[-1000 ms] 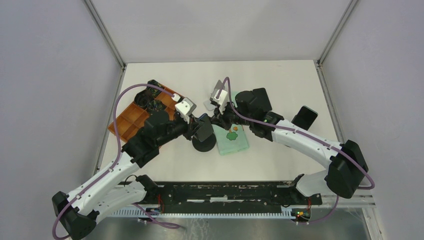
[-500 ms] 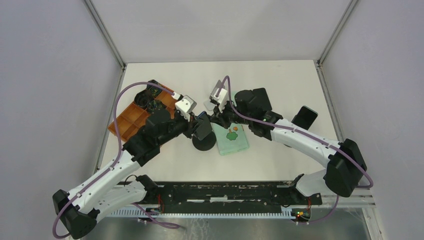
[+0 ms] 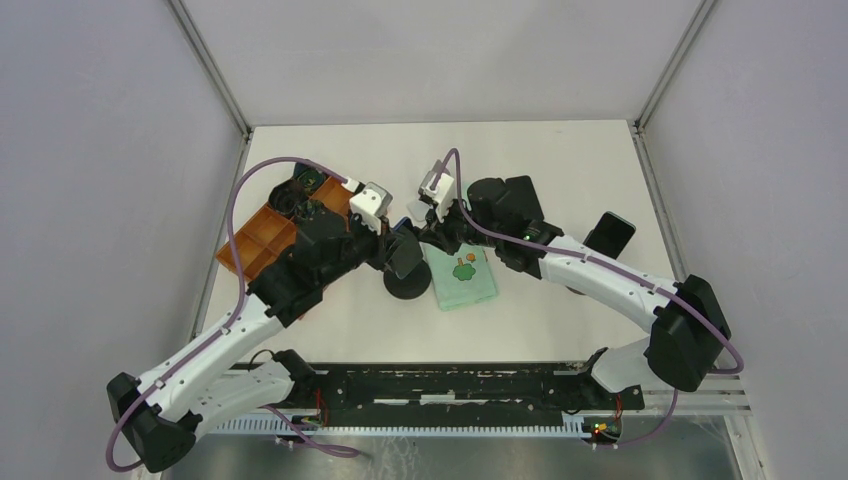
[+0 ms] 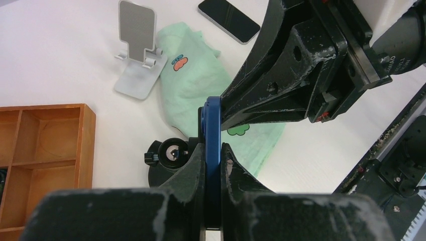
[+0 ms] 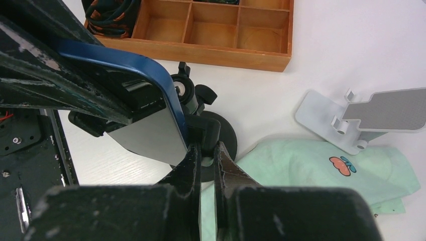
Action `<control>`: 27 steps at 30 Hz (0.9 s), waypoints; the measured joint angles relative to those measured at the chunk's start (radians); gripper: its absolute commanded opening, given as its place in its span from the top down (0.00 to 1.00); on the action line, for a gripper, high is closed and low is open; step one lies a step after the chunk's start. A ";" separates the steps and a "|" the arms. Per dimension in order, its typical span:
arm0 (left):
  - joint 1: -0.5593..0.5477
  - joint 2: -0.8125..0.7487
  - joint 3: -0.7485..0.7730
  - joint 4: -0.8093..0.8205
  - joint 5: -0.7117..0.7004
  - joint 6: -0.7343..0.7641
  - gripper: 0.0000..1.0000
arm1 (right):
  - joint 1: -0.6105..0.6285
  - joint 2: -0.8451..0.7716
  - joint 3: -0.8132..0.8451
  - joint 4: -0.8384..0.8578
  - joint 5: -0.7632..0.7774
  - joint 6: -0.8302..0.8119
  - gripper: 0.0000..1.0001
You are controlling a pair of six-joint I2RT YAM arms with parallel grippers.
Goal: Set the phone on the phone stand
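A blue-edged phone (image 4: 212, 120) stands on edge between the fingers of my left gripper (image 4: 213, 150), which is shut on it. In the top view the phone (image 3: 406, 258) hangs just above the black phone stand (image 3: 408, 288) with its round base. My right gripper (image 5: 203, 148) is shut on the stand's black clamp piece (image 5: 210, 131), right beside the phone's lower corner (image 5: 173, 108). The stand's knob (image 4: 170, 153) shows left of the phone. Whether the phone sits in the clamp is hidden by the two grippers (image 3: 412, 243).
A mint green cloth (image 3: 465, 280) lies right of the stand. A grey folding stand (image 4: 138, 50) sits behind it. A second dark phone (image 3: 610, 235) lies at the right. A wooden compartment tray (image 3: 265, 235) holding cables is at the left.
Both wrists have drifted slightly toward the far side, carrying the phone and the clamp with them. Both grips are unchanged.
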 measured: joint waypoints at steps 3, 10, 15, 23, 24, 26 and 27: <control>-0.004 0.005 0.010 -0.010 -0.011 -0.011 0.98 | 0.000 0.000 0.004 -0.002 0.002 0.003 1.00; -0.005 0.017 0.028 -0.024 -0.037 -0.027 0.98 | 0.000 0.013 0.024 -0.008 0.017 0.008 1.00; -0.005 0.029 0.036 -0.025 -0.051 -0.030 0.98 | 0.000 0.018 0.031 -0.011 0.029 0.007 1.00; -0.011 0.051 0.056 -0.037 -0.072 -0.031 0.98 | 0.000 0.018 0.033 -0.012 0.045 0.006 1.00; -0.011 0.055 0.062 -0.043 -0.075 -0.031 0.98 | 0.000 0.018 0.033 -0.011 0.045 0.005 1.00; -0.013 0.063 0.073 -0.053 -0.080 -0.031 0.98 | 0.000 0.018 0.033 -0.011 0.048 0.005 1.00; -0.013 0.066 0.077 -0.056 -0.082 -0.031 0.98 | 0.000 0.018 0.033 -0.010 0.050 0.006 1.00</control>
